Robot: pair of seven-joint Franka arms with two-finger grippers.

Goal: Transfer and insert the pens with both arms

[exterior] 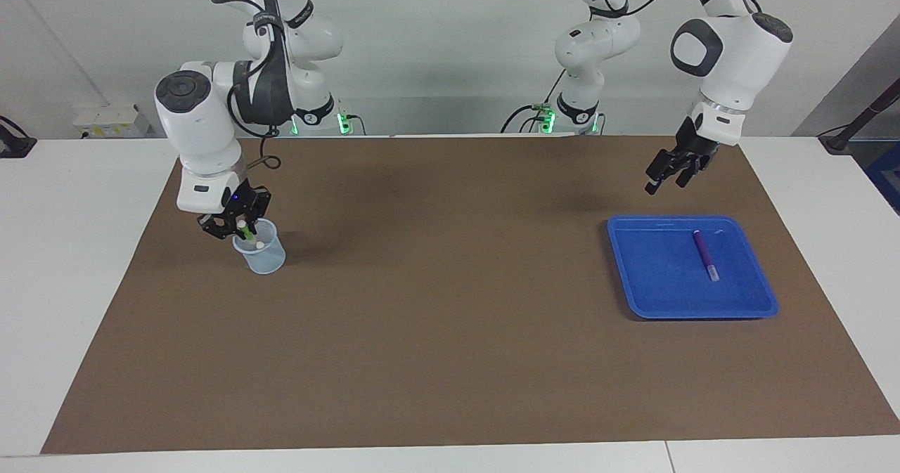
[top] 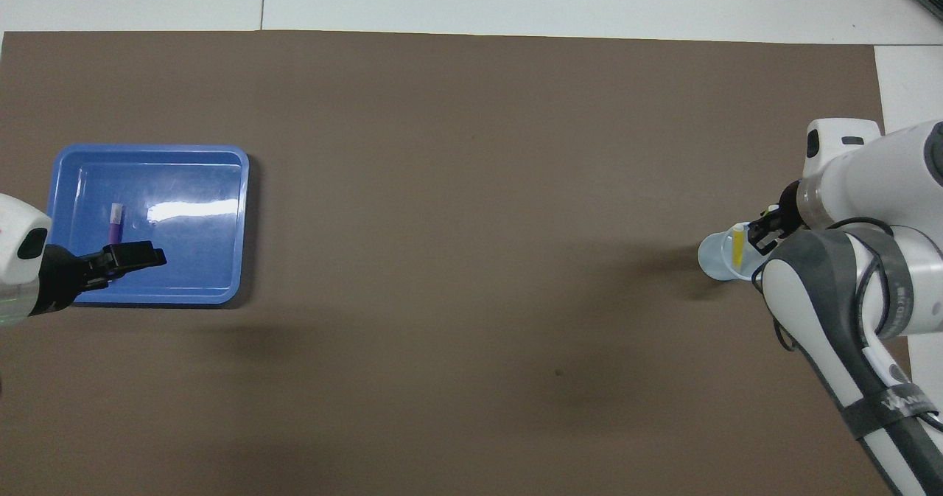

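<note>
Purple pen (exterior: 704,254) alone in tray (exterior: 661,297)

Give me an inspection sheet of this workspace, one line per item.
Surface: brown mat on a white table.
Job's things: purple pen lies in the blue tray; yellow pen stands in the clear cup; lime green pen is in the cup's mouth, at the right hand.
Clutter: nothing seen.
Hands: right hand at the cup's rim around the green pen; left hand in the air over the tray, fingers open.
Cables: black leads along both arms and at the bases.
Surroundings: pale wall, white box on the table.
</note>
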